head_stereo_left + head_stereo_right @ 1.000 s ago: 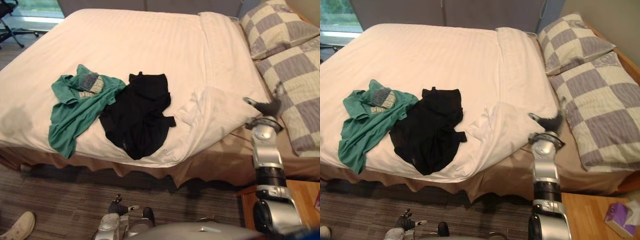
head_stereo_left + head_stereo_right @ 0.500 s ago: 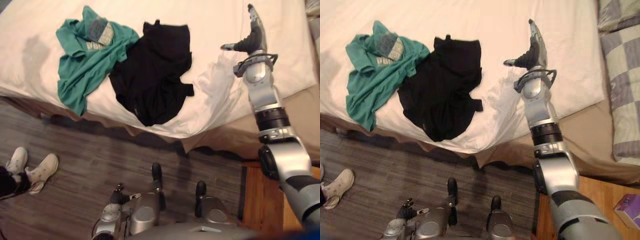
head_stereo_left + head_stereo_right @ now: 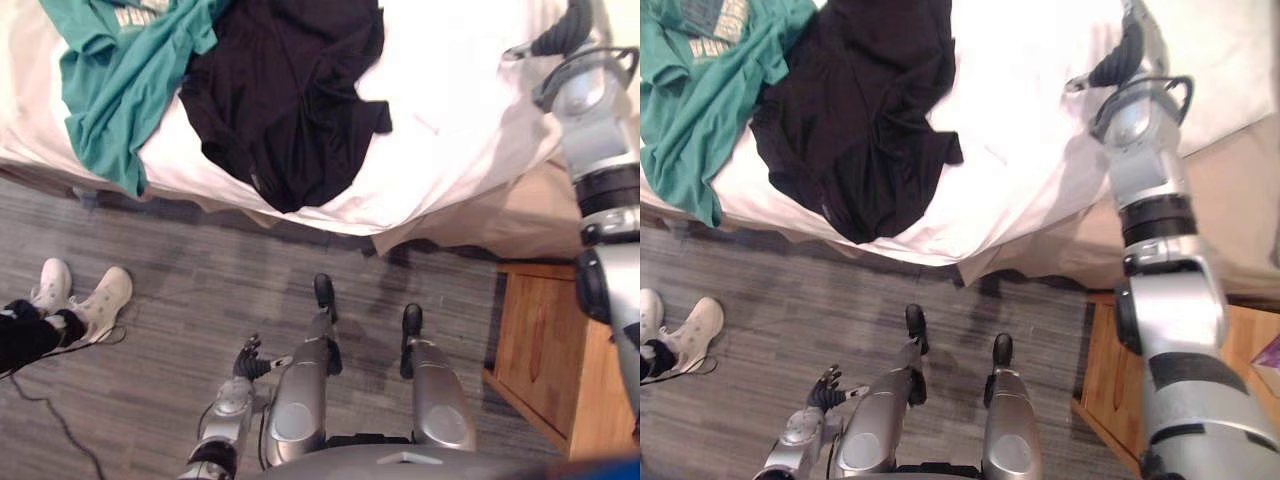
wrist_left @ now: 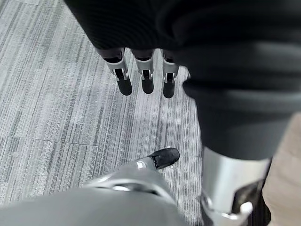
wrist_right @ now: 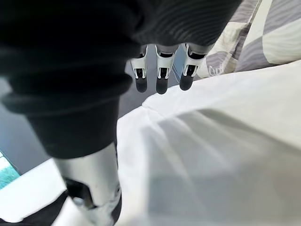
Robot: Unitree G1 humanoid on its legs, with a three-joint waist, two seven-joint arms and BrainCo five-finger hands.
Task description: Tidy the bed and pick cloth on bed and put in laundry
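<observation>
Progress judged early | green shirt point(image 3: 105, 75) and black garment point(image 3: 290, 100) lying uncollected on bed point(image 3: 470, 215) | right hand point(image 3: 1130, 50) held open-fingered above duvet point(image 3: 450, 120), nothing grasped | left hand point(image 3: 250, 360) relaxed, empty, at side

Stereo down over bed point(image 3: 450, 130); wrists close

My right hand point(image 5: 94, 52) wore a matt ribbed cover above silvery metal fingers point(image 5: 140, 70); the duvet point(image 3: 460, 140) was smooth white cloth, black garment point(image 3: 290, 90) and green shirt point(image 3: 120, 85) matt cloth, cabinet point(image 3: 545, 340) glossy wood.
</observation>
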